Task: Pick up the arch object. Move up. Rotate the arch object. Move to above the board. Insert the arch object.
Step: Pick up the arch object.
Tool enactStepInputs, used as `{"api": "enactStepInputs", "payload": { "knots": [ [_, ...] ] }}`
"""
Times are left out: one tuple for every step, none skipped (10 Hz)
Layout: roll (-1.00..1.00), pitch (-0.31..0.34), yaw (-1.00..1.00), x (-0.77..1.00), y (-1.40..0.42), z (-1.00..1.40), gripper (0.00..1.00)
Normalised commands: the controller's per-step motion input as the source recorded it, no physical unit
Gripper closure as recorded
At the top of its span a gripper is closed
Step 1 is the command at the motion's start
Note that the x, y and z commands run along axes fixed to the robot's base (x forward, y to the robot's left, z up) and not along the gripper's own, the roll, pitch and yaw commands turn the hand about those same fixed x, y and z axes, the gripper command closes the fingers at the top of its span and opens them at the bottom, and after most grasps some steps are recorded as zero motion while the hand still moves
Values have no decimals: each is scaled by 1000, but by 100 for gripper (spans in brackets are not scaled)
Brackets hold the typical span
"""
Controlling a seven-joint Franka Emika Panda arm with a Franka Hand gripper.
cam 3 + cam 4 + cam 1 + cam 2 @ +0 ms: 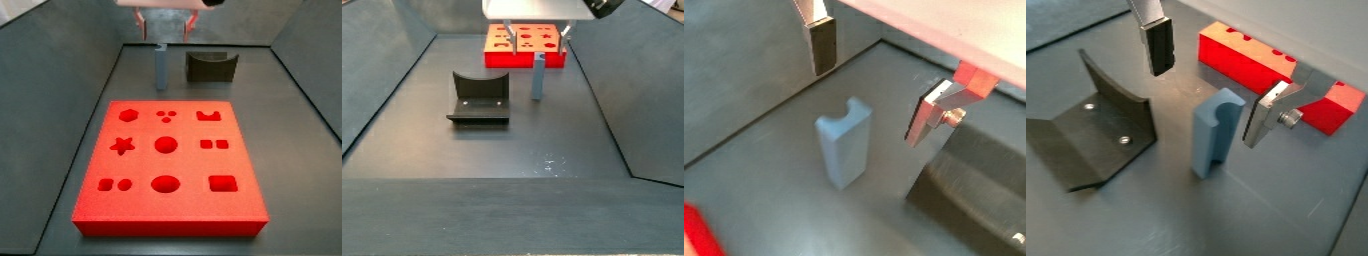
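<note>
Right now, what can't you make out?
End effector, open over the bar: body cut off by top edge in both side views.
Board: only a corner in a wrist view, cut by frame edge.
Far recesses: too small to name in a side view.

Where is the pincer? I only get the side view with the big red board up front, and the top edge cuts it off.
Observer: The pincer is open by the upright blue-grey bar. In both wrist views it has one finger to each side of the bar, and neither touches it.
Operator: Is the bar just plain?
Observer: No. A wrist view shows a rounded groove running down one side of it.
Operator: What is the dark thing next to it?
Observer: That is the fixture. A side view shows its L shape, with a curved back wall on a flat base plate.
</note>
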Motion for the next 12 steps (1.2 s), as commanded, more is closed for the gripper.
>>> {"api": "enactStepInputs", "payload": {
  "knots": [
    [0,-33,54,-46,-240,-440,0],
    [0,-36,66,-111,-174,-437,0],
    [0,-23,80,-97,-83,-403,0],
    [4,0,37,-86,0,-286,0],
    [6,0,3,-80,0,-234,0],
    [14,0,0,-63,0,-217,0],
    [43,0,0,-43,0,-166,0],
    [70,0,0,-26,0,-117,0],
    [26,0,0,-60,0,-20,0],
    [0,-7,0,0,0,0,0],
    [0,0,0,0,0,0,0],
    [0,0,0,0,0,0,100]
  ]
}}
